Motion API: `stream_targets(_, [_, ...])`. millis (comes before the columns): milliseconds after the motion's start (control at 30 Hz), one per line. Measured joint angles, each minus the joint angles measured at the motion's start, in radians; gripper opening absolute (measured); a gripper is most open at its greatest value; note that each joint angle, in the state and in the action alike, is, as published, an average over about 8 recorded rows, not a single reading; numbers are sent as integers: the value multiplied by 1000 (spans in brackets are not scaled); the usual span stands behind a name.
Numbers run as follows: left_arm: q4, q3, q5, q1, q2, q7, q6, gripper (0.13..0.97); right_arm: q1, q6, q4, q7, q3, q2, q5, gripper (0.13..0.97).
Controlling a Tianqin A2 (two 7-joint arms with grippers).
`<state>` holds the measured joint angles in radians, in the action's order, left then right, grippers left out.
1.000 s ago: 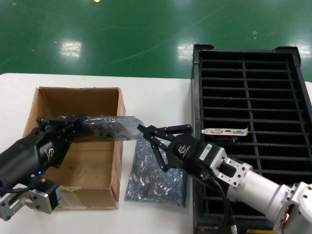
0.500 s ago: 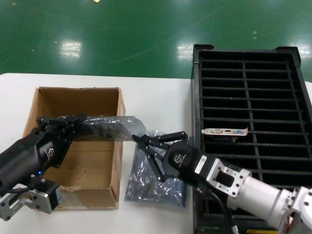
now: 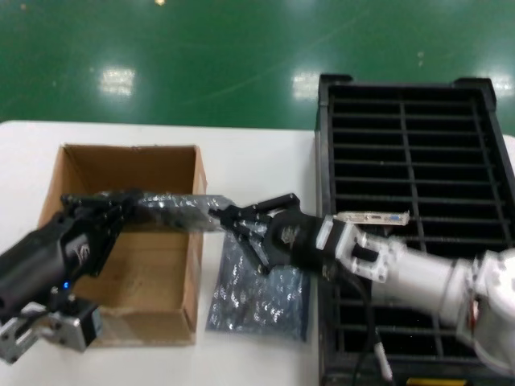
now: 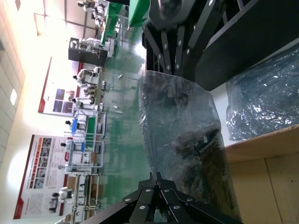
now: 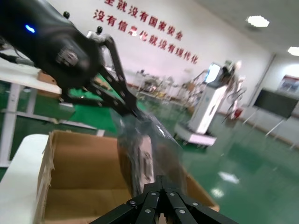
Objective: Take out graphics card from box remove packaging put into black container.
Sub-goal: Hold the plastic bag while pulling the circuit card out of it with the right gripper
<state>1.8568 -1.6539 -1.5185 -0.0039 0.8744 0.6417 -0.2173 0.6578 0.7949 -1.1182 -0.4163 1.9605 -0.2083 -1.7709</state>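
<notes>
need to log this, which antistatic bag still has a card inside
The antistatic bag held over the cardboard box between left gripper and right gripper. The other bag lies flat on the table.

- Table (image 3: 257, 153) carries box (image 3: 129, 318) at left, crate (image 3: 491, 201) at right.
- Bagged card (image 3: 173, 211) hangs over box's right wall, spanning from left gripper (image 3: 121, 207) above the box to right gripper (image 3: 233, 219) between box and crate.
- Empty bag (image 3: 257, 301) lies flat on table between box and crate, below right gripper.
- Bare card (image 3: 372, 217) sits in a crate slot, left column, about mid-depth.
</notes>
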Motion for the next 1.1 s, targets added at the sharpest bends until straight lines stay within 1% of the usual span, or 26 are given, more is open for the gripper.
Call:
stream_targets(167, [0, 0, 0, 0, 0, 0, 0, 140, 137, 77, 172, 57, 23, 17, 9, 134])
stream_targets(333, [0, 0, 0, 0, 0, 0, 0, 140, 226, 159, 269, 121, 44, 22, 15, 134])
stream_targets(500, [0, 0, 0, 0, 0, 0, 0, 140, 263, 219, 298, 179, 62, 20, 22, 134])
stream_targets(700, [0, 0, 0, 0, 0, 0, 0, 140, 272, 261, 295, 234, 79, 21, 31, 134])
stream_targets(900, [0, 0, 0, 0, 0, 0, 0, 140, 270, 275, 288, 274, 83, 28, 32, 134])
stream_targets(1100, [0, 0, 0, 0, 0, 0, 0, 140, 276, 261, 311, 292, 78, 46, 35, 134])
